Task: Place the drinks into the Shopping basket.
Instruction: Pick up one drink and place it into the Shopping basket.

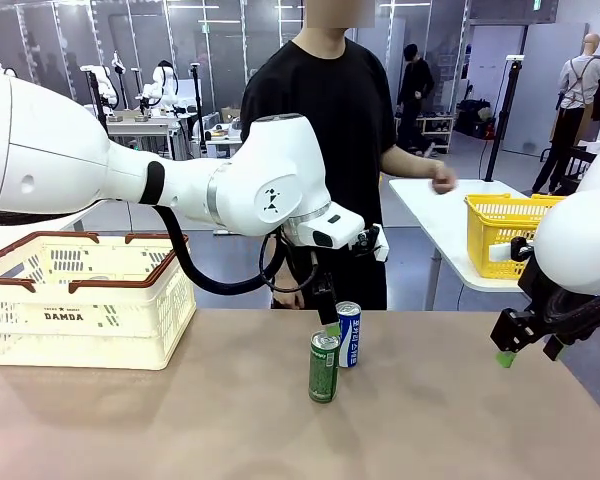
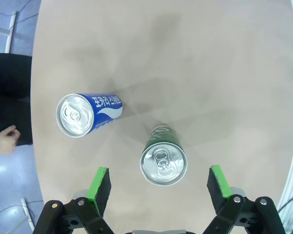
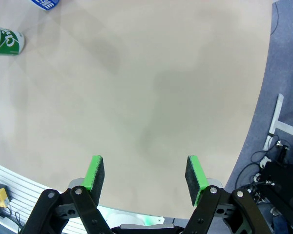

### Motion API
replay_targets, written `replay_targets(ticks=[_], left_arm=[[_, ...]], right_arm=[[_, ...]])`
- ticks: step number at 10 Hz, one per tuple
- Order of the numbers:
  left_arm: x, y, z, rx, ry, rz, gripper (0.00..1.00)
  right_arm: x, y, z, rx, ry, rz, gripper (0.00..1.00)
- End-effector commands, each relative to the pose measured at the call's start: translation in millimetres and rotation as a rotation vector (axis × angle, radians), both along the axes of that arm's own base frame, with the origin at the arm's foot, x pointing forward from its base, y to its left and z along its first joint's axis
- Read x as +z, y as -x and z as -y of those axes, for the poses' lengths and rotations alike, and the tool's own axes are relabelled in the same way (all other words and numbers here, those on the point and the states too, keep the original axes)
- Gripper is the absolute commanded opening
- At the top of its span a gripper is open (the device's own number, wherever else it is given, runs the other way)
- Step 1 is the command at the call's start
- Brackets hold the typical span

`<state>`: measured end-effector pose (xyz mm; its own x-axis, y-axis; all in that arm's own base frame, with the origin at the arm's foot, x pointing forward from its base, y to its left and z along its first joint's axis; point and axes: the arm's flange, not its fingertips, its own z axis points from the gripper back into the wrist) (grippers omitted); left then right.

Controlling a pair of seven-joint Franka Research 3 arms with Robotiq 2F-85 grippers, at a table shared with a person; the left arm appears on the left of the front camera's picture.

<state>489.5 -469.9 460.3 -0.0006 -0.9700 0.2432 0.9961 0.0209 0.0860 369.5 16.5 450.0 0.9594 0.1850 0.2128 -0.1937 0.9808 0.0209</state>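
Two drinks stand upright mid-table: a green can (image 1: 323,367) and, just behind it, a blue can with white lettering (image 1: 349,334). My left gripper (image 1: 330,320) hangs right above them, open. In the left wrist view the green can's silver top (image 2: 163,163) lies between the two green pads (image 2: 100,187), untouched, with the blue can (image 2: 83,114) off to one side. The Shopping basket (image 1: 80,300), cream with a brown rim, sits at the table's left. My right gripper (image 1: 528,352) hovers open over bare table at the right edge, holding nothing (image 3: 145,178).
A person in black stands at the far side; one hand (image 2: 2,141) shows by the table edge. A yellow mesh basket (image 1: 505,230) sits on a separate white table at the back right. Bare tabletop lies between the cans and the cream basket.
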Motion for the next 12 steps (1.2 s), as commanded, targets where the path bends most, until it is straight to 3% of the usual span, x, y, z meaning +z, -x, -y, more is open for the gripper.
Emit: replay_targets(ticks=[1,6,12], left_arm=[[-2,-1,1,-0.005,-0.016,-0.018,1.0],[-10,-15,14,0.029,-0.082,0.005,1.0],[-32,-25,23,0.016,-0.096,-0.057,1.0]], right_arm=[[0,1,1,0.0,0.0,0.001,0.84],[0,1,1,0.0,0.0,0.001,0.84],[0,1,1,0.0,0.0,0.001,0.84]])
